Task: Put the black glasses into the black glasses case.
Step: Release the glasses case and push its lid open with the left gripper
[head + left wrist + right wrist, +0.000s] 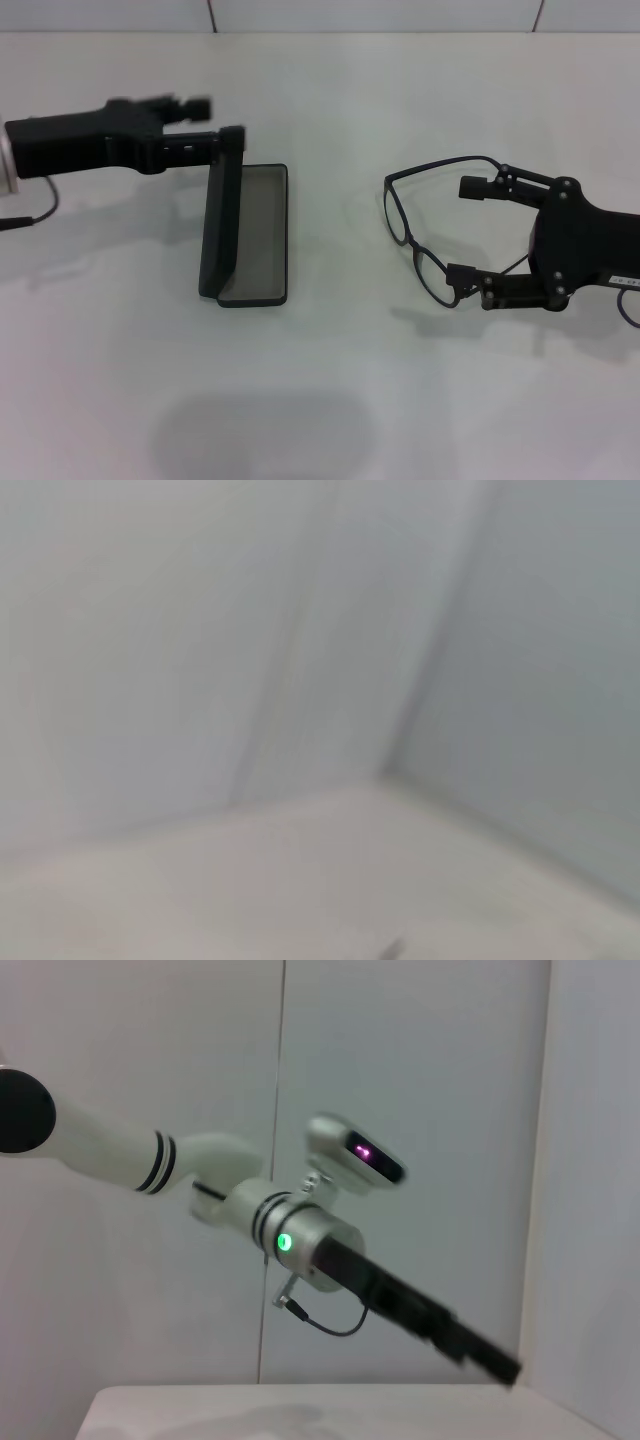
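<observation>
The black glasses case lies open left of centre in the head view, grey lining up, its lid raised along the left side. My left gripper is well above the lid's far end, fingers apart. The black glasses rest on the table to the right, lenses toward the case. Well above them my right gripper stands open. The right wrist view shows my left arm's black gripper from afar. Walls and the table top appear in the left wrist view.
The white table carries nothing else in view; a bare strip separates case and glasses. A wall bounds the table's far edge. A thin cable hangs from the left wrist.
</observation>
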You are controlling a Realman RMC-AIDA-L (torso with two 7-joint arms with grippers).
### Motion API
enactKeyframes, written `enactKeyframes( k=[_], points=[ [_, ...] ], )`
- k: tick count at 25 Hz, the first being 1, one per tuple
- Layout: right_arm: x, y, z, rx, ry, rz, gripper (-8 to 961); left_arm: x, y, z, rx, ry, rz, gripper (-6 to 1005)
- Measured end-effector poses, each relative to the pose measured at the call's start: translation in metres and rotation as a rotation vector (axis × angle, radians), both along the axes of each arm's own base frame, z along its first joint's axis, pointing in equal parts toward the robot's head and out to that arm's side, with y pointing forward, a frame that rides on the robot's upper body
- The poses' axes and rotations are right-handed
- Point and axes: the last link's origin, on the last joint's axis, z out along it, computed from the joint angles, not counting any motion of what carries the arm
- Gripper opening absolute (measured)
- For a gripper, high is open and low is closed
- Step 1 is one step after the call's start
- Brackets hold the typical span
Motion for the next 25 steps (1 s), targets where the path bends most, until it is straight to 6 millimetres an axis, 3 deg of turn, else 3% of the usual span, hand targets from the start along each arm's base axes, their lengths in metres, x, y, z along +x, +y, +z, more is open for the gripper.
enactKeyframes(
  k=[3, 8, 20, 25],
  points=[
    [0.002, -0.001, 0.0, 0.0, 0.001, -0.006, 871, -0.005, 0.012, 0.004, -0.048, 0.109, 0.178, 849],
    [0.002, -0.002, -0.001, -0.003, 0.001, -0.006, 871, 0.003, 0.012, 0.006, -0.099, 0.193, 0.28, 826],
    [0.001, -0.003, -0.004, -0.008, 0.005, -0.007, 871, 0.028, 0.02, -0.026, -0.191, 0.379, 0.361, 785],
    [0.003, -0.005, -0.004, -0.005, 0.005, -0.014, 871, 0.029, 0.03, -0.034, -0.149, 0.447, 0.404, 761]
  ],
)
